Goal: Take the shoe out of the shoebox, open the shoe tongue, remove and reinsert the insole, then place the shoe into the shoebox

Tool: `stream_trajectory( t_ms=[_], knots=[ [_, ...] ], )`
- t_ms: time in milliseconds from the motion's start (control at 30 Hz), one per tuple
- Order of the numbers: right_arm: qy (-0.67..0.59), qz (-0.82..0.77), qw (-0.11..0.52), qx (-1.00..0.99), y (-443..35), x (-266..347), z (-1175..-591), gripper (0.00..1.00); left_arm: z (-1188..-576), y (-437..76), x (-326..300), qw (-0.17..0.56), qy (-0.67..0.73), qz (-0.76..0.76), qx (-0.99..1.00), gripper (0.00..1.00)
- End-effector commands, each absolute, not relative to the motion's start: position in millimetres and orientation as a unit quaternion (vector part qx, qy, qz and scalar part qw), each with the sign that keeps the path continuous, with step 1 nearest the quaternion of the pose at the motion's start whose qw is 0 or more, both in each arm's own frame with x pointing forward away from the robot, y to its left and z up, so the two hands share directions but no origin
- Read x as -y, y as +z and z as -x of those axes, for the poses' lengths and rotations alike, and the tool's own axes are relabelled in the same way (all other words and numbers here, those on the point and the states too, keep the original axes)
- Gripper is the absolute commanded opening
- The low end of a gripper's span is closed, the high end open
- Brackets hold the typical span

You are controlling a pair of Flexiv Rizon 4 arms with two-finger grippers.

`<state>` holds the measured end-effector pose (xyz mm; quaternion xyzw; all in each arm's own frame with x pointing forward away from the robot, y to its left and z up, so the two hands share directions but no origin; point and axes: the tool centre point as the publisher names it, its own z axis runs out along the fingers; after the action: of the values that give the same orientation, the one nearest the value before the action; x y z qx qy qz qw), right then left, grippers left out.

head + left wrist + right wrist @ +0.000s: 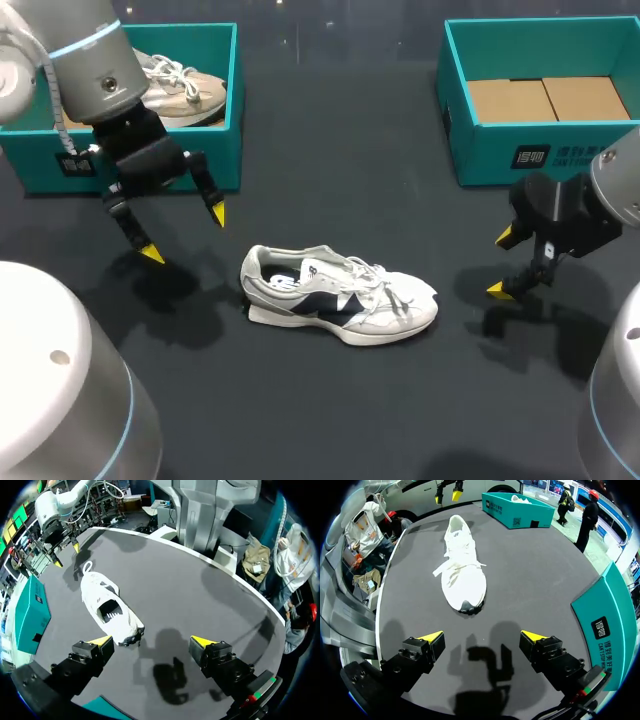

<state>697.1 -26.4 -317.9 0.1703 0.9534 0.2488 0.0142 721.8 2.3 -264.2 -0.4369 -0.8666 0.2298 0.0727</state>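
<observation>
White shoe (340,295) lying upright on the dark table (330,400), my left pincer (184,234) hovering released near its heel, my right pincer (500,263) hanging released past its toe

A wide table (330,400) with a dark charcoal, matte top fills the head view, its surface plain and even from side to side. In the wrist views the tabletop has a curved outline, bounded by a thin pale grey rim (210,560). Light falls from above, soft and diffuse, and lays blurred, darker shadows (165,290) on the surface in several places
</observation>
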Motion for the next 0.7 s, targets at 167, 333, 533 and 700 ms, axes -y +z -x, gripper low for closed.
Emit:
stream_trajectory(
  t_ms=[167, 333, 533, 700],
  knots=[
    [0.248, -0.171, 0.015, -0.953, -317.5, 26.2, -695.5, 1.00, -718.8, -293.3, -13.4, 0.069, 0.290, 0.352, 0.887, 1.00],
    [0.248, -0.171, 0.015, -0.953, -317.5, 26.2, -695.5, 1.00, -708.1, -310.4, -25.2, 0.059, 0.341, 0.306, 0.887, 1.00],
    [0.248, -0.171, 0.015, -0.953, -317.5, 26.2, -695.5, 1.00, -700.1, -316.5, -34.9, 0.062, 0.381, 0.284, 0.878, 1.00],
    [0.248, -0.171, 0.015, -0.953, -317.5, 26.2, -695.5, 1.00, -700.1, -316.5, -34.9, 0.062, 0.381, 0.284, 0.878, 1.00]
  ],
)
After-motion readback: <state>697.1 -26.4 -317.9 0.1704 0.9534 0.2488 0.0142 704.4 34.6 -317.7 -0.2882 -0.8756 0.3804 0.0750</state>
